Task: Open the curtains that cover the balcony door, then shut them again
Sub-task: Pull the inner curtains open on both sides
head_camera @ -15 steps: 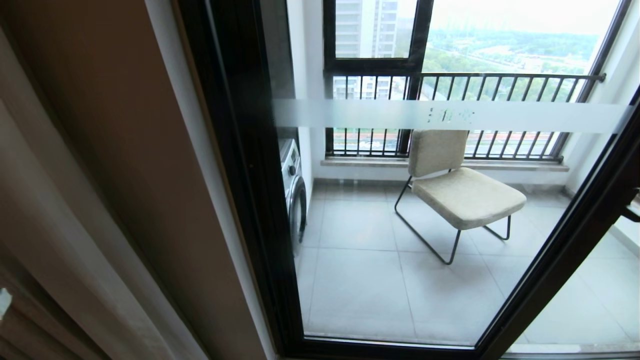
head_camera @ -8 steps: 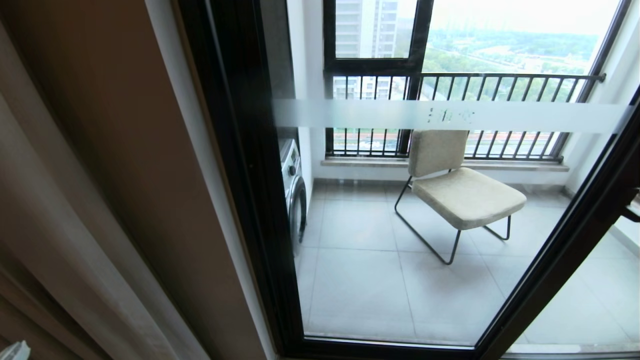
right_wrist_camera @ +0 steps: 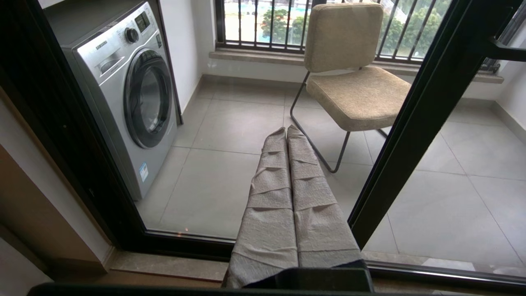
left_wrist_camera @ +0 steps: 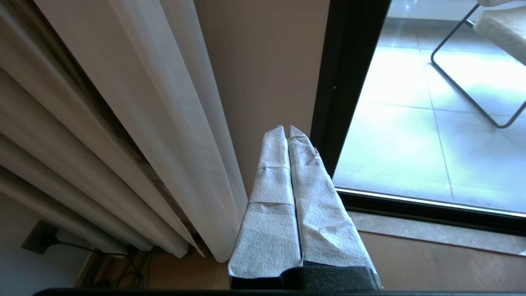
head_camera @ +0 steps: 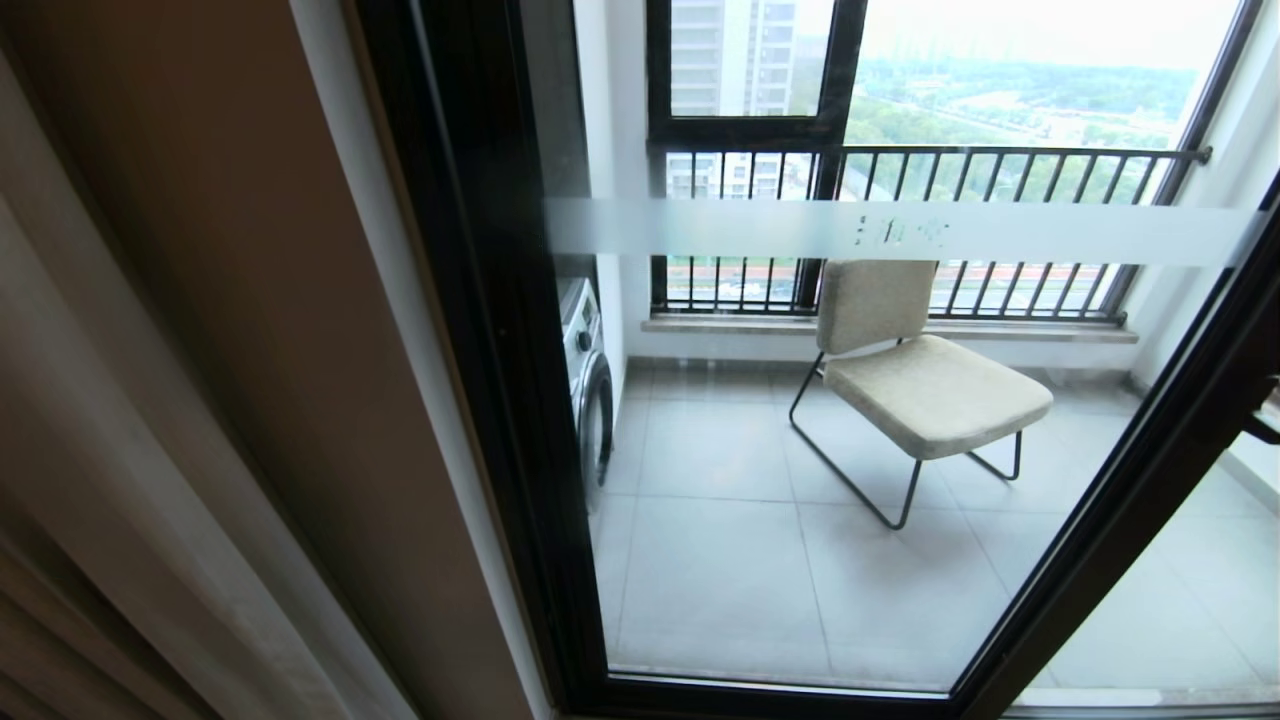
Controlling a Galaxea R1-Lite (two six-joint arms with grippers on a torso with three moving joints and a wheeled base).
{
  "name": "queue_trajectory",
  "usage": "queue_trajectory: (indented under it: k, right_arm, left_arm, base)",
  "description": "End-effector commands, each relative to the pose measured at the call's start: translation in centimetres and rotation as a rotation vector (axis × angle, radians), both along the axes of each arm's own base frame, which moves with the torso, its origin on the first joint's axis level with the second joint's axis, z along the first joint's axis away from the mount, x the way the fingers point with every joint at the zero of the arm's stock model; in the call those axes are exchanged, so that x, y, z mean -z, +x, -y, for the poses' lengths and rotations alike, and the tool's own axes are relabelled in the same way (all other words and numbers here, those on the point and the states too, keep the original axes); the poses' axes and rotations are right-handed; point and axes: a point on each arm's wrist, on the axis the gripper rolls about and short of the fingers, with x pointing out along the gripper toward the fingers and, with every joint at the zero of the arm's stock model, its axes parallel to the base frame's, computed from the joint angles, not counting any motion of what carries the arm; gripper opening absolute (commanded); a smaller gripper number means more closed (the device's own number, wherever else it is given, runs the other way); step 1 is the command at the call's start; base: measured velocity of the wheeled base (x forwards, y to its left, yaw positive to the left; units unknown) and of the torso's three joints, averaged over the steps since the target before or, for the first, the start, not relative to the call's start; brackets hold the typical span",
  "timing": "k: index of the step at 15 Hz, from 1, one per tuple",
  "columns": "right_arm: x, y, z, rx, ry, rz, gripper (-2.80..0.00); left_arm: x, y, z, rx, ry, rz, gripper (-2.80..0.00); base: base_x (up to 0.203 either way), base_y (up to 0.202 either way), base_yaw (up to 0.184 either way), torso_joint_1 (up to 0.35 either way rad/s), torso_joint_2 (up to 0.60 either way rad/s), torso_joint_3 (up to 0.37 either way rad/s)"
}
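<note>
The curtains [head_camera: 120, 450] hang bunched at the far left beside the wall, so the balcony door [head_camera: 480, 300] stands uncovered, its frosted band [head_camera: 1000, 232] across the glass. In the left wrist view the white sheer panel [left_wrist_camera: 176, 135] and the thick beige drapes [left_wrist_camera: 61, 139] fall to the floor. My left gripper [left_wrist_camera: 286, 128] is shut and empty, just beside the sheer's edge and apart from it, low near the door's black frame [left_wrist_camera: 349, 82]. My right gripper [right_wrist_camera: 286, 129] is shut on nothing and points at the glass. Neither gripper shows in the head view.
Behind the glass stand a beige chair [head_camera: 920, 380] on thin black legs and a silver washing machine [right_wrist_camera: 127, 90]. A black door post [right_wrist_camera: 423, 123] with a lever handle [right_wrist_camera: 505, 49] rises at the right. A plug and cable [left_wrist_camera: 45, 242] sit under the drapes.
The white tip of my left gripper, seen at the bottom left corner of the head view, has sunk out of the picture. The door, the curtains and the right arm have kept still.
</note>
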Motion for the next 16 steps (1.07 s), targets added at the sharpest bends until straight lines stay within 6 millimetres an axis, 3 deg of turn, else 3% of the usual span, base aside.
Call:
queue_trajectory:
  k: [1,8,16]
  right_arm:
    - [0.0,0.0,0.0,-0.001,-0.001,0.000,-2.80]
    - [0.0,0.0,0.0,-0.001,-0.001,0.000,-2.80]
    - [0.0,0.0,0.0,-0.001,-0.001,0.000,-2.80]
  left_arm:
    - [0.0,-0.2,0.0,0.053,0.002,0.020,-2.80]
    - [0.3,-2.2,0.0,0.086,0.018,0.269,-2.80]
    - [0.3,-2.2,0.0,0.082,0.025,0.271,-2.80]
  base:
    - [0.000,0.000,0.000,0.000,0.00,0.000]
    - [0.000,0.000,0.000,0.000,0.00,0.000]
    - [0.000,0.000,0.000,0.000,0.00,0.000]
